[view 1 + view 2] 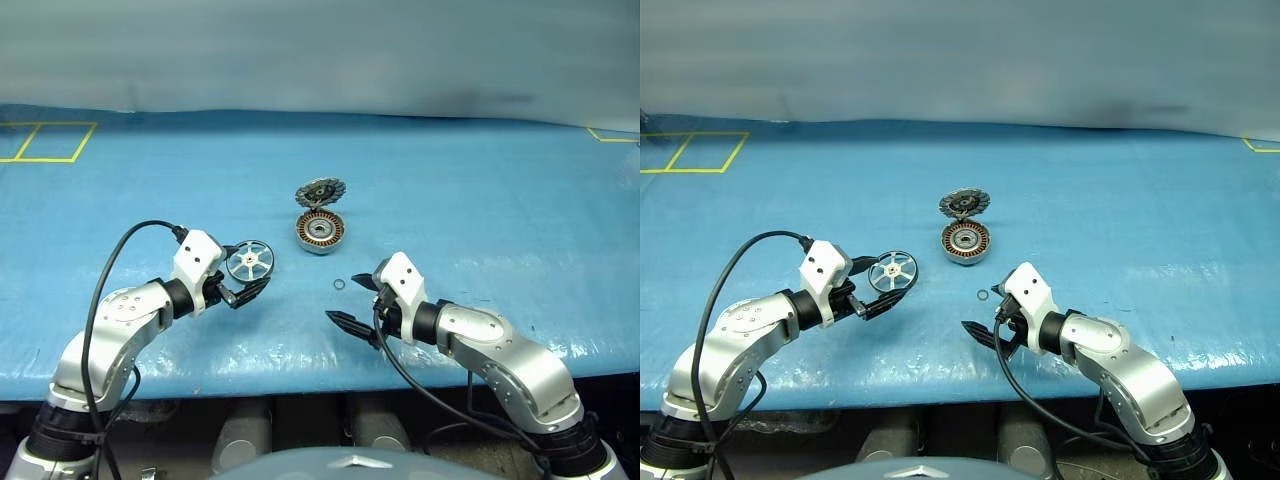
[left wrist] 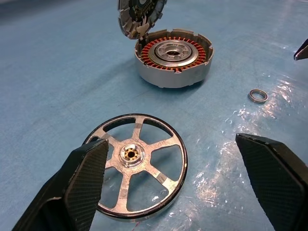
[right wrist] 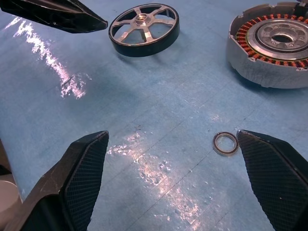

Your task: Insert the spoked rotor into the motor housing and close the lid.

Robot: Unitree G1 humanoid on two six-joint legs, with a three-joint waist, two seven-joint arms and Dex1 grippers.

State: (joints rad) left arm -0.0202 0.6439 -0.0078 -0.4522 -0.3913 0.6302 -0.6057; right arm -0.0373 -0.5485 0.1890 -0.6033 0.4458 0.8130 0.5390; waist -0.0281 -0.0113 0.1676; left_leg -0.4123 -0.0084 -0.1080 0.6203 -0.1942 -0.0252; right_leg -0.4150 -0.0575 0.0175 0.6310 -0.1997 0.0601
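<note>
The spoked rotor point(image 1: 249, 262) is a silver wheel with a dark rim, lying flat on the blue table left of centre. My left gripper point(image 1: 245, 272) is open around it, one finger on each side; in the left wrist view the rotor point(image 2: 137, 163) sits closer to one finger, with the jaws not closed on it. The motor housing point(image 1: 320, 231) stands in the middle with its copper windings showing. Its lid point(image 1: 320, 191) is tipped up at the far rim, toothed underside facing me. My right gripper point(image 1: 342, 297) is open and empty, low over the table right of the rotor.
A small metal ring point(image 3: 225, 143) lies on the table between my right gripper's fingers, near one of them. Yellow tape squares point(image 1: 45, 140) mark the far left, and another yellow mark point(image 1: 610, 135) the far right. The table's front edge runs just below both arms.
</note>
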